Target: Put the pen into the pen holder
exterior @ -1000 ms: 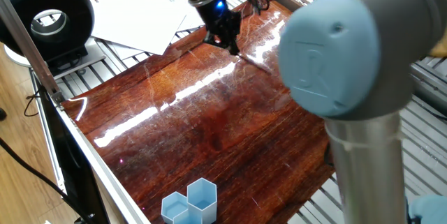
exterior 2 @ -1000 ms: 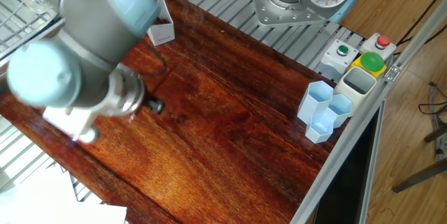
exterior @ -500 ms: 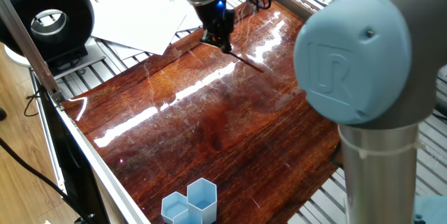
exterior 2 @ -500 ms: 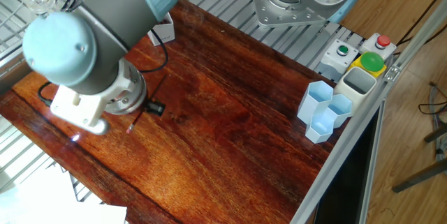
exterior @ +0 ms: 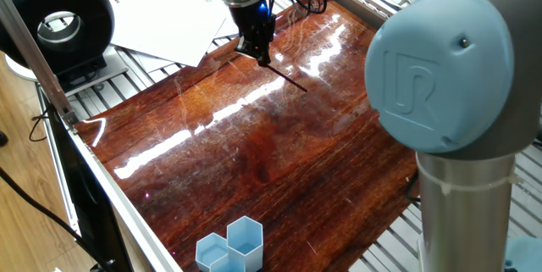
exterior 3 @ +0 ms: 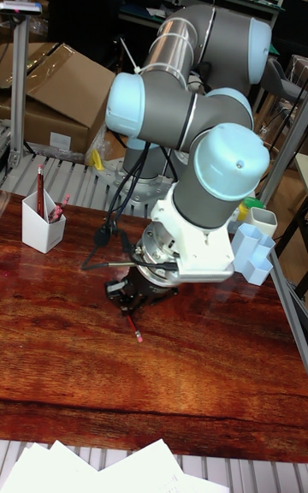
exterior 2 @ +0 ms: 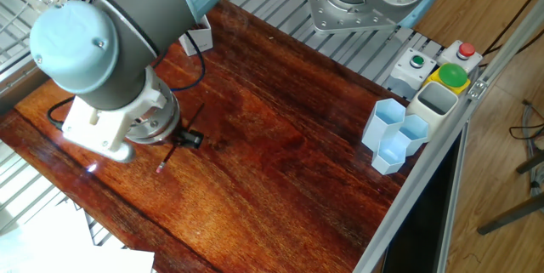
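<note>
You have the pen (exterior 3: pixel 130 323) in the pincer (exterior 3: pixel 135 295), which pinches it near its middle, so the grasp looks done. In the tall fixed view the pen slants down from the jaws, its reddish tip lowermost; you cannot tell from these views whether that tip is clear of the desk (exterior 3: pixel 214 373). The carry and the drop are still ahead of you. The pen holder (exterior 3: pixel 41 223) stands well apart, at the far left corner of the desk, already holding a couple of pens or pencils. I judge you are roughly a third of the way: next cross to the white cup, bring the pen upright over its rim and release.
</note>
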Tool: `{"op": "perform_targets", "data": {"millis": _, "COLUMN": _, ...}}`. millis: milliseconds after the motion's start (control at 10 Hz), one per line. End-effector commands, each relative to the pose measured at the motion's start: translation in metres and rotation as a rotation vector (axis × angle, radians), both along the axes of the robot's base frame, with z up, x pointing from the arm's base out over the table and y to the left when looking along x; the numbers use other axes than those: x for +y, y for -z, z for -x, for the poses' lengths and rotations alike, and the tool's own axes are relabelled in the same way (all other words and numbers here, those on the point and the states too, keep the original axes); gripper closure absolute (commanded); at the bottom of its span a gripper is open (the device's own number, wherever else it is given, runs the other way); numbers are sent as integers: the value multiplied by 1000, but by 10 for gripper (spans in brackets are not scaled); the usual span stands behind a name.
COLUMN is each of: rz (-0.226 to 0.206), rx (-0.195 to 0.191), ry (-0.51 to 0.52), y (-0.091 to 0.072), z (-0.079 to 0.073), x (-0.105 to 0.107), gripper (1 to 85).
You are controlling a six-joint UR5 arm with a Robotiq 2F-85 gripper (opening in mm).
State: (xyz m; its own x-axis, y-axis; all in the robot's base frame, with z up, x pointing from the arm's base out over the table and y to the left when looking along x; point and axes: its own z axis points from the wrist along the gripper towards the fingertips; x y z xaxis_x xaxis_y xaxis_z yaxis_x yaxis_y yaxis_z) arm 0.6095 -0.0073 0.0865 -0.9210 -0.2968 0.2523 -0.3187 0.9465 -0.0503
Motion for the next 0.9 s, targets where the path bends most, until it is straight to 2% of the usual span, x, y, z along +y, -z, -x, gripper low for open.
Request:
{"op": "perform_targets", "data": {"millis": 0, "rz": -19, "rx": 64, "ry": -84, "y": -35, "z": 27, "x": -15, "gripper": 847}}
{"op": "perform_targets", "data": {"millis": 100, "rz": -29, "rx": 83, "ry": -129, "y": -56, "z": 43, "x": -33, "gripper": 847}}
{"op": "perform_targets", "data": {"millis": 200, "rz": -41, "rx": 86, "ry": -169, "y": -68, "z": 59, "x": -56, "gripper": 847}}
{"op": "perform_targets", "data": {"millis": 300, "rz": -14, "rx": 78, "ry": -211, "y": -74, "z": 65, "x": -80, "gripper": 847}}
{"op": "perform_targets", "data": {"millis": 400, "rz": -22, "rx": 62, "ry": -220, "y": -73, "z": 70, "x": -90, "gripper": 847}}
{"op": "perform_targets", "data": {"millis": 500, "rz": -44, "rx": 47, "ry": -221, "y": -68, "z": 72, "x": -91, "gripper": 847}}
{"op": "perform_targets", "data": {"millis": 600, "rz": -46, "rx": 50, "ry": -201, "y": -65, "z": 68, "x": -84, "gripper": 847}}
{"op": "perform_targets", "data": {"millis": 800, "rz": -37, "rx": 37, "ry": -137, "y": -49, "z": 43, "x": -43, "gripper": 847}}
